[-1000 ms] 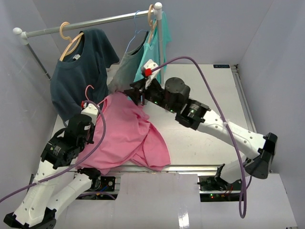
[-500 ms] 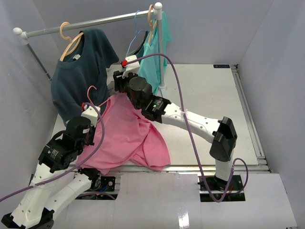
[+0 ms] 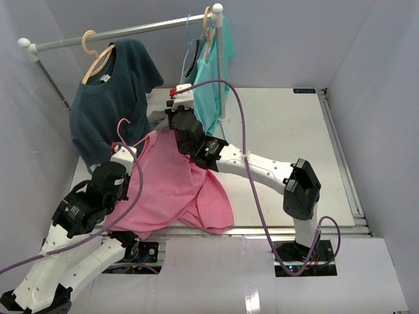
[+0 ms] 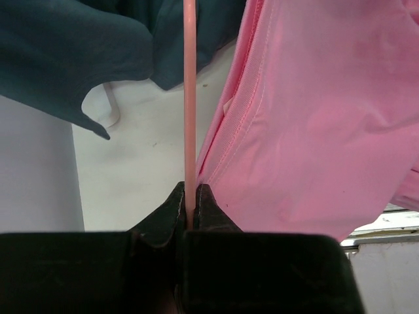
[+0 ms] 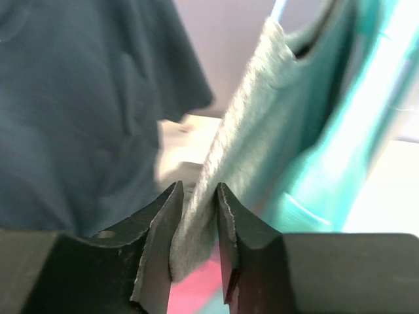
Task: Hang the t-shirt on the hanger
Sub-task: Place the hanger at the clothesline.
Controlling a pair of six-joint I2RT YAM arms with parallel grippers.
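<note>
**Top view:** the left gripper [image 3: 121, 149], at lower left of the frame, holds the hanger [image 3: 122, 120], whose hook rises free above the arm. The t-shirt [image 3: 177, 186] drapes from beside that gripper down across the desk [image 3: 288, 131] toward lower centre, lying in loose folds. The right gripper [image 3: 173, 108] sits at upper centre, against a grey shirt [image 3: 155, 117] that hangs beneath the rail [image 3: 131, 29]. **Left wrist view:** the left gripper [image 4: 190, 203] is clamped on the thin hanger [image 4: 190, 98]. The stitched edge of the t-shirt [image 4: 314, 118] lies just beside it to the right, and a navy shirt [image 4: 78, 52] fills the upper left. **Right wrist view:** the right gripper [image 5: 195, 216] stands narrow with the grey shirt [image 5: 242, 131] in the gap. The frame is blurred, so whether the cloth is pinched cannot be told. **Handling, as judged:** the t-shirt is light and limp and will sag and slip wherever it is unsupported. A hold at the collar or shoulder seam, where the cloth is doubled, would serve best. The hanger looks slender and smooth, and likely to pivot in a single-point grip.
</note>
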